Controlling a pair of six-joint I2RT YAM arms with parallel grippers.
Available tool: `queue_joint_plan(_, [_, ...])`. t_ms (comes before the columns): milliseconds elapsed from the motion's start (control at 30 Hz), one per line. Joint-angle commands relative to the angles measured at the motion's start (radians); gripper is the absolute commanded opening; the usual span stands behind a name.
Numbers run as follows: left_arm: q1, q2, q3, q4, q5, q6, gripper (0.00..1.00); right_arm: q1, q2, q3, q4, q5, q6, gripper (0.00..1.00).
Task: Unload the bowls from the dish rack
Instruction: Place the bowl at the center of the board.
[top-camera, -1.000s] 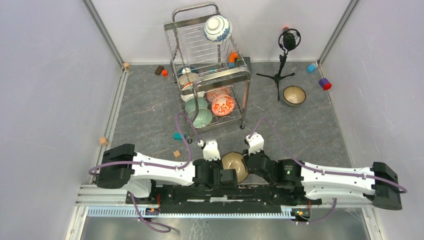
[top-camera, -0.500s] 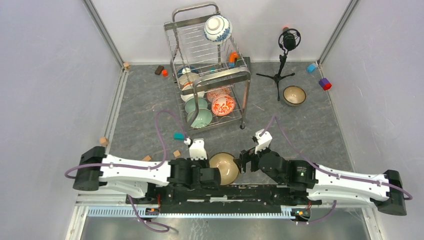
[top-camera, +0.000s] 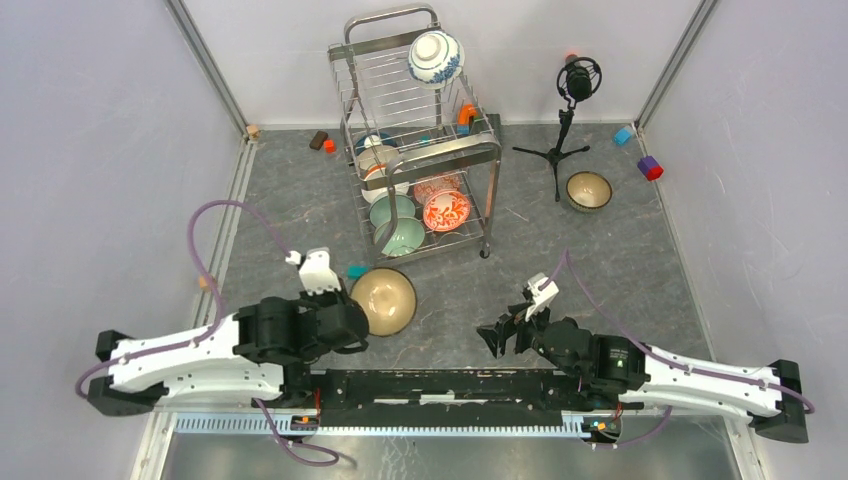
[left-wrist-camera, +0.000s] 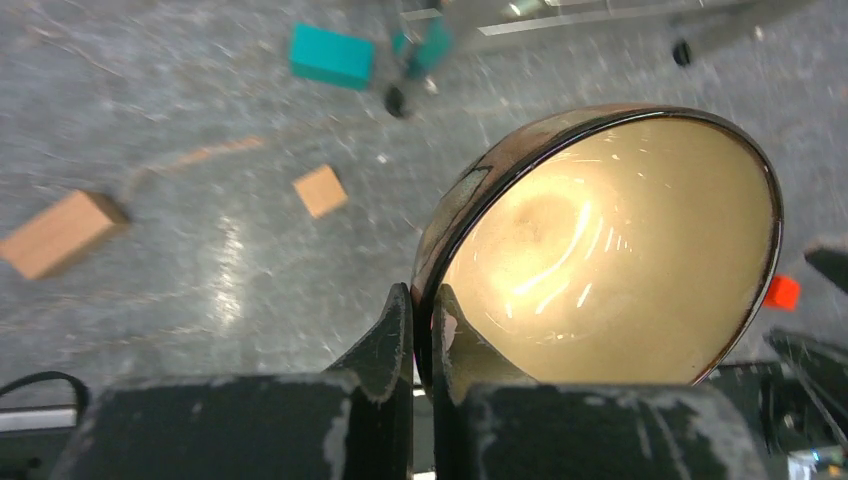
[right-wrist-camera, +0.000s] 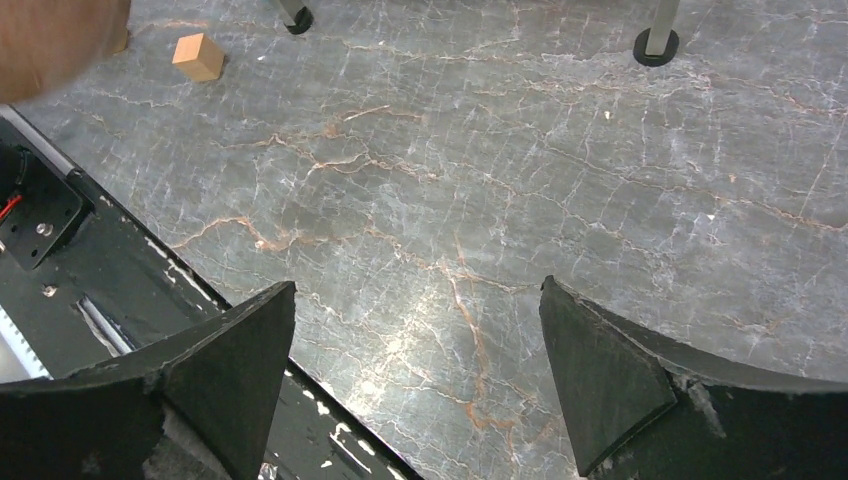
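Black fingers (left-wrist-camera: 385, 345) of the left gripper (left-wrist-camera: 422, 298) hide the glossy brown ceramic bowl's (left-wrist-camera: 610, 250) lower rim; the shiny steel wire dish rack (left-wrist-camera: 560, 12) is blurred, cut by the top edge.

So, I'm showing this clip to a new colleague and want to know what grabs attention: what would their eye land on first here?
Probably the glossy brown bowl, pinched by its rim in the left gripper at front left. Then the tall steel dish rack at the back, a blue-and-white bowl perched at its top. The right gripper hangs open and empty at front right.
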Motion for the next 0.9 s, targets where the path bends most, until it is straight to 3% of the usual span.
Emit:
queue_joint_plan(0, [0.142,-0.051,0.076,0.052,-0.093,0.181,0.02,-0.001,0.002,-0.015,0.089,-0.019,-0.033,0.96])
queue_joint_plan(133, [0.315,-0.036,0.097,0.149,-0.029,0.364,0.02,-0.001,0.041,-0.014,0.102,-0.031,-0.045,0.95])
queue_joint_plan(267, [0.583,0.032,0.135,0.267,0.152,0.528,0.02,-0.001,0.067,-0.017,0.116,-0.040,-0.060,0.95])
queue_joint_plan(433, [0.840,0.042,0.183,0.359,0.337,0.593,0.02,-0.001,0.065,-0.036,0.127,-0.040,-0.089,0.95])
queue_joint_plan(633, [0.992,0.081,0.265,0.372,0.420,0.622,0.02,-0.001,0.081,-0.060,0.148,-0.032,-0.120,0.94])
queue_joint_plan(867, [0.998,0.030,0.248,0.413,0.461,0.611,0.02,-0.001,0.096,-0.071,0.135,-0.009,-0.152,0.94])
